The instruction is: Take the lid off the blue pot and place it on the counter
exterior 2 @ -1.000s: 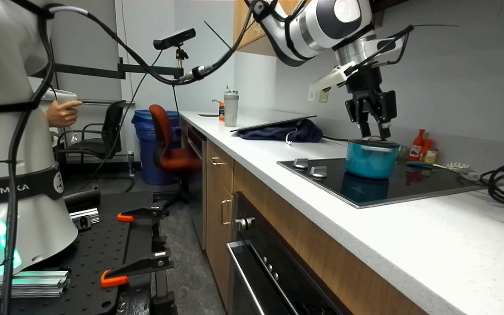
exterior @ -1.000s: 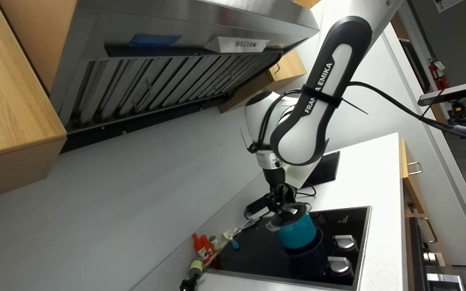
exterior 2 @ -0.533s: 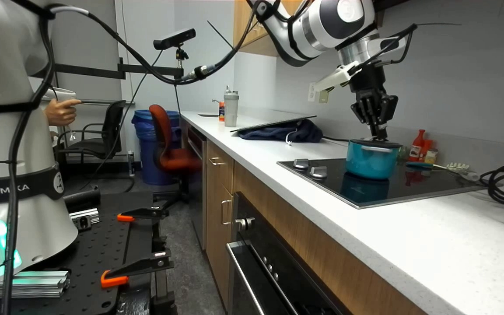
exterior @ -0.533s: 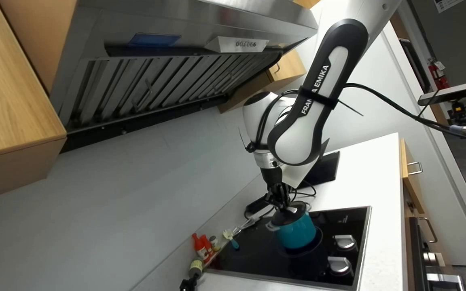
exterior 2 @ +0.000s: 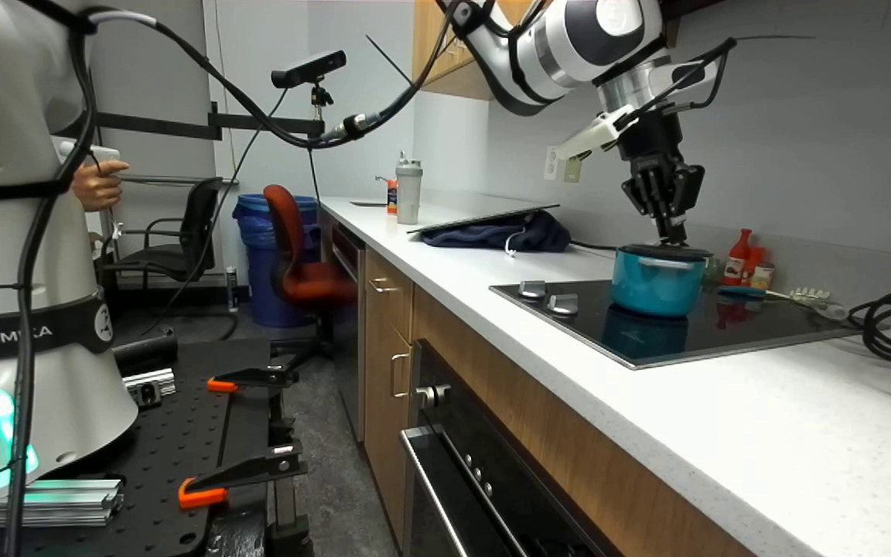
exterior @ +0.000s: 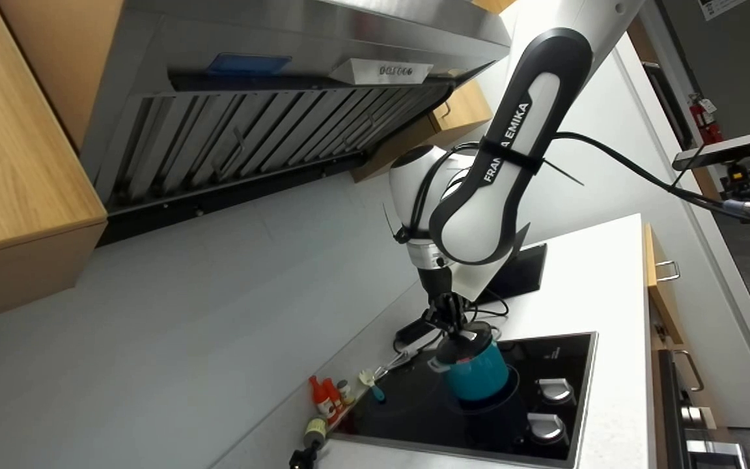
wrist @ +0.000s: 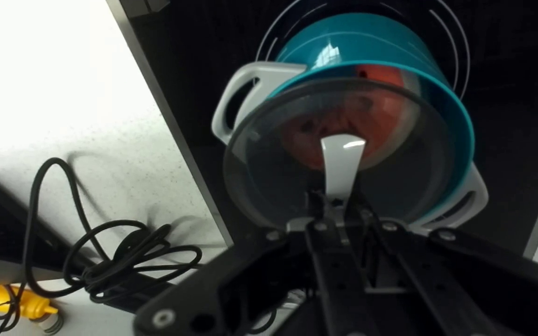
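Two steps make up the job, and the first, lifting the lid [wrist: 287, 177], seems to be in hand; setting it down is not yet begun. The hand [exterior 2: 671, 233] is narrow, pinching the lid's pale handle [wrist: 343, 158]. The lid is over the pot [exterior 2: 656, 285], which stands on the cooktop [exterior 2: 755, 323]; in the wrist view it appears off-centre, and a crescent of red contents [wrist: 381, 74] shows uncovered inside the pot. Whether the lid's edge touches the pot anywhere, I cannot tell. Next, the move likely calls for raising it until well clear, then carrying it across to the white table [exterior 2: 732, 410] and lowering it gently, since it may tip on so small a handle.

A second ago the hand stands wide above the lid; half a second ago it is already narrowed on the handle. Now a sliver of red shows under the lid in an exterior view, where earlier none does; the pot keeps its place.
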{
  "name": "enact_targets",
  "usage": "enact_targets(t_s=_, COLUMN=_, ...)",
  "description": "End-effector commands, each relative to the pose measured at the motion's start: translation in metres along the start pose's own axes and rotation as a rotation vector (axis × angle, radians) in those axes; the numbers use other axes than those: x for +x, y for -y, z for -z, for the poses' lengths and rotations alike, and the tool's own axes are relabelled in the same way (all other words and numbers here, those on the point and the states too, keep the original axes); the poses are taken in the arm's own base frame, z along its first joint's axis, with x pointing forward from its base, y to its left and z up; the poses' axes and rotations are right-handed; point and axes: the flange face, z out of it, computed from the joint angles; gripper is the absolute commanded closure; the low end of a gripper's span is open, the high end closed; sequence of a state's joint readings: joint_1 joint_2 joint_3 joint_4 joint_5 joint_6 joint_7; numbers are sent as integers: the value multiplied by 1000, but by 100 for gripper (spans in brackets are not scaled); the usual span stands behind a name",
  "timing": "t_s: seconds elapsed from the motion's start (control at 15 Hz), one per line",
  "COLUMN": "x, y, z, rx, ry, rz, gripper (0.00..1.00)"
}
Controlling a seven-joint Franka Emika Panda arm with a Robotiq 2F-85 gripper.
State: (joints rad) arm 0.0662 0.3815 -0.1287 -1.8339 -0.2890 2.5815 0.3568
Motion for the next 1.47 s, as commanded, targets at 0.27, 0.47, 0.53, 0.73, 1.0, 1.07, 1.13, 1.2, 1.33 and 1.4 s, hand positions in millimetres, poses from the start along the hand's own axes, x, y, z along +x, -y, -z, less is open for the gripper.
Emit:
enact_targets(t_s=0.27, x=7, y=-34, z=11, rx=-42, ry=-35, rz=-75, gripper=96)
enact_targets(t_s=0.47, x=8, y=-55, z=13, rx=-59, ry=-43, rz=-113, gripper=96)
enact_targets(t_s=0.53, x=8, y=-63, z=13, rx=-64, ry=-43, rz=-127, gripper=96)
enact_targets(t_s=0.73, x=6, y=-85, z=13, rx=-78, ry=-42, rz=-172, gripper=96)
enact_targets(t_s=1.0, x=2, y=-109, z=8, rx=-96, ry=-33, rz=-218, gripper=96)
enact_targets(t_s=1.07, x=1, y=-113, z=6, rx=-100, ry=-29, rz=-225, gripper=96)
enact_targets(t_s=1.13, x=0, y=-117, z=3, rx=-105, ry=-24, rz=-231, gripper=96)
enact_targets(t_s=1.2, x=-2, y=-121, z=1, rx=-110, ry=-18, rz=-235, gripper=96)
enact_targets(t_s=1.33, x=-6, y=-127, z=-5, rx=-119, ry=-8, rz=-240, gripper=96)
enact_targets(t_s=1.4, x=-7, y=-129, z=-8, rx=-124, ry=-4, rz=-242, gripper=96)
